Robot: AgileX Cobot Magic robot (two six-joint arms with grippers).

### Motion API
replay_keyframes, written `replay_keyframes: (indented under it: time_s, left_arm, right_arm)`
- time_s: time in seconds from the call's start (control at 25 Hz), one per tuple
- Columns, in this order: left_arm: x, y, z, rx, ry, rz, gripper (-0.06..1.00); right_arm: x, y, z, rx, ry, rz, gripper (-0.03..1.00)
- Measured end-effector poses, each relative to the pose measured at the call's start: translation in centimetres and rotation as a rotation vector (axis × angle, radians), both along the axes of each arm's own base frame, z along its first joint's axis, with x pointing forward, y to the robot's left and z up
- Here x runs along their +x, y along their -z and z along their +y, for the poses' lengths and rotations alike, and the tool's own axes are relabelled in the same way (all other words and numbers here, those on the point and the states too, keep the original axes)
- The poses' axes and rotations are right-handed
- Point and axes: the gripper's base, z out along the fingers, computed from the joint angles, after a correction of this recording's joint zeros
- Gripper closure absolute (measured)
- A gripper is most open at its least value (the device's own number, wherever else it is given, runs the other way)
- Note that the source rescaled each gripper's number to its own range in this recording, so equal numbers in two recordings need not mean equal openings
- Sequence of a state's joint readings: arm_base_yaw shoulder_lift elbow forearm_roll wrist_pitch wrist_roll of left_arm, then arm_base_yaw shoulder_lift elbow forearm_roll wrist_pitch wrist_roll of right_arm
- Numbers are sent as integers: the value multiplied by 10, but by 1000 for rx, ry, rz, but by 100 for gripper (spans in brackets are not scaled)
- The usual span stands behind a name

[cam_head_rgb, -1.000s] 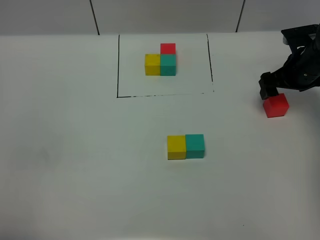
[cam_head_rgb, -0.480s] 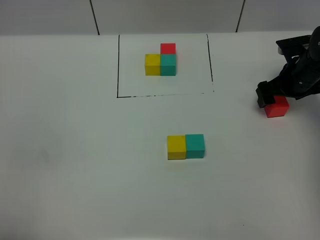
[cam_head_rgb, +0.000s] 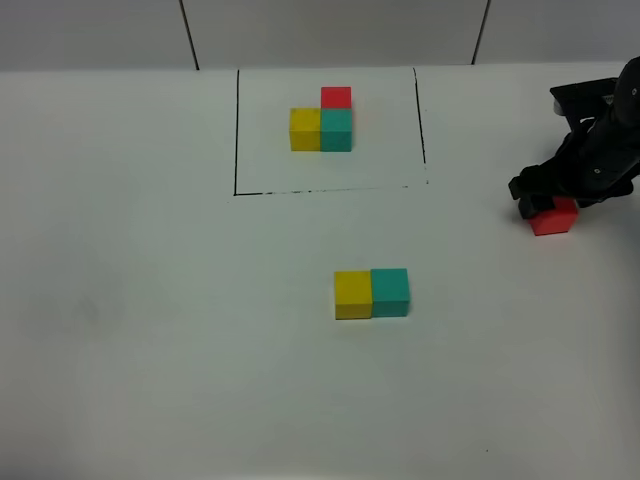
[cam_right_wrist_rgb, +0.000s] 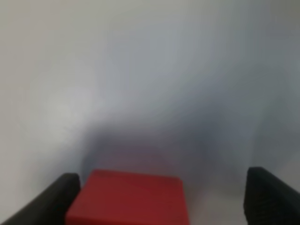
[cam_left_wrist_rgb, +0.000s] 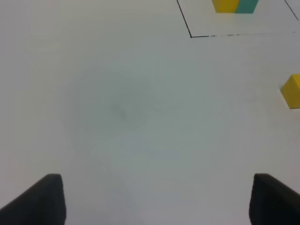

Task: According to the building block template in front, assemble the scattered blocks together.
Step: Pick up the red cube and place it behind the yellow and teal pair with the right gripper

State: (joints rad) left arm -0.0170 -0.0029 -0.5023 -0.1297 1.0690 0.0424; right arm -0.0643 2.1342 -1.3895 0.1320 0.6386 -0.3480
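The template sits inside a thin black frame at the back: small yellow, teal and red cubes in an L. The scattered yellow cube and teal cube touch side by side at mid-table. The scattered red cube lies far right, partly hidden under my right gripper. In the right wrist view the red cube sits between the open fingers, close to one of them. My left gripper is open and empty over bare table.
The white table carries only the cubes and the frame. The left wrist view shows the frame's corner, the template's yellow and teal cubes, and the scattered yellow cube.
My right gripper has come down over the red cube, which now shows less. The other cubes and the left gripper's surroundings have not moved.
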Motion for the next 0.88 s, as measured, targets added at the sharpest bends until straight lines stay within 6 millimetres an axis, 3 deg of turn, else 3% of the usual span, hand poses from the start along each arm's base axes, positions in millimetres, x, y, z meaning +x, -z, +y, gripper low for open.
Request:
replay_keyframes:
  time_s: [0.08,0.24,0.4,0.52,0.68,0.88]
  left_arm:
    - [0,0,0,0,0,0,21]
    - [0,0,0,0,0,0,21]
    - [0,0,0,0,0,0,21]
    - [0,0,0,0,0,0,21]
    - [0,0,0,0,0,0,21]
    - [0,0,0,0,0,0,21]
  right_arm:
    - [1,1,0,5,4,-1,59]
    - [2,1,1,20,16,-6,95]
    - [4,-2,6,41,57,-27,95]
    - [6,-12,20,77,103,-62,95]
    - [4,-27,56,123,141,-83,95]
    - [-7,-27,117,104,133,-57,95]
